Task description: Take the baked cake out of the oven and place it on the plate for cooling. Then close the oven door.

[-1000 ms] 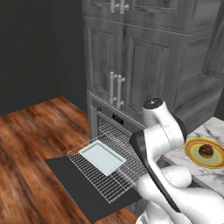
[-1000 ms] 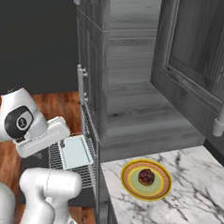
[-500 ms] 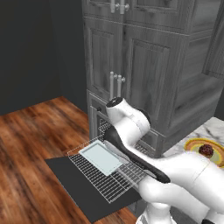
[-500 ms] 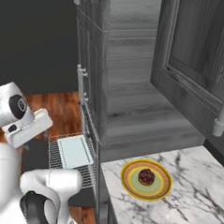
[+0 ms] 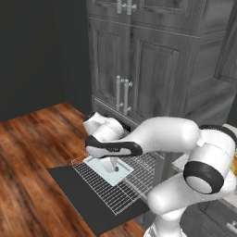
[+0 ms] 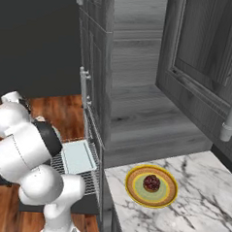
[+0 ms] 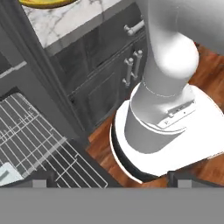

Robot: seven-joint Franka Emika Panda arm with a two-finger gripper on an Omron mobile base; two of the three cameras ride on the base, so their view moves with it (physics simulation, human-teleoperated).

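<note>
Marble worktop (image 6: 200,206) carried plate (image 6: 151,186) with cake (image 6: 152,182); end effector (image 5: 115,166), fingers spread, hung over tray (image 5: 109,167) on open oven door (image 5: 88,199).

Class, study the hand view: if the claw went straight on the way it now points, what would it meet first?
Probably the robot's own white base, which sits dead ahead of the open claw; the pulled-out wire rack lies off to one side. Depth is uncertain.

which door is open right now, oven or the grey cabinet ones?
The oven door, folded down flat under the pulled-out rack; the cabinet doors above stand shut.
</note>
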